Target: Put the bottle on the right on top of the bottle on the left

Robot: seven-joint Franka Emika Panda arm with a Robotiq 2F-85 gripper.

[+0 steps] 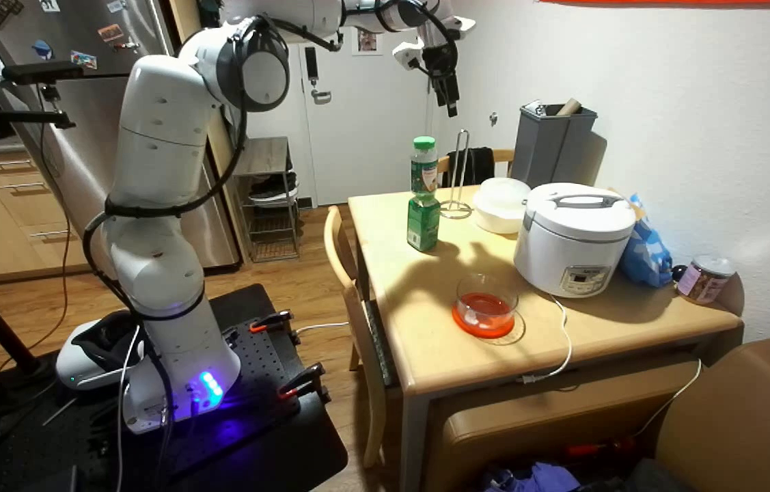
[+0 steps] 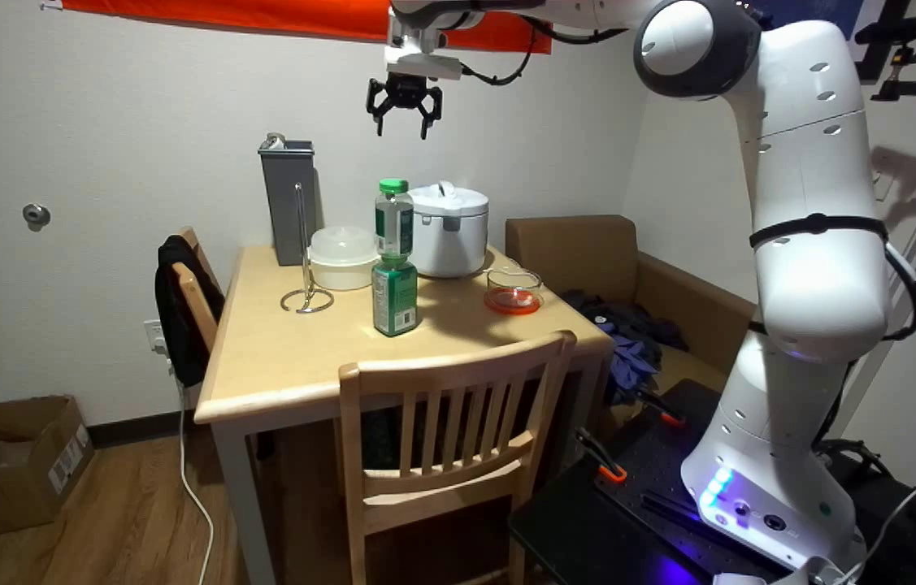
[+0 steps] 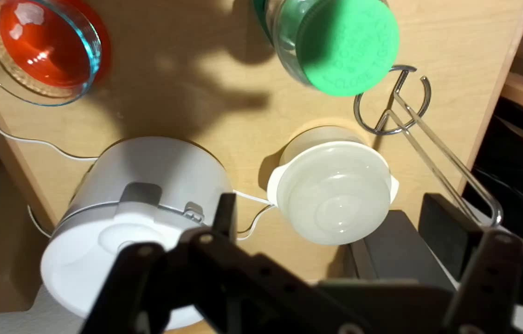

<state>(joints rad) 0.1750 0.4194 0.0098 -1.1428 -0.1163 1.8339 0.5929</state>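
Near the centre of an exterior view, the green-capped bottle (image 2: 394,223) stands upright on the lower bottle (image 2: 395,297). The gripper (image 2: 402,132) hangs spread and empty at upper centre; it has yet to come down and grip the upper bottle.

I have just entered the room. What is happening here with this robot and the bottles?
A robot arm holds nothing at this moment; its claw is open and hangs above the table, touching nothing. On the table, the upper bottle, with a green cap, stands upright on the lower bottle, and the arm has yet to come down and grip it.
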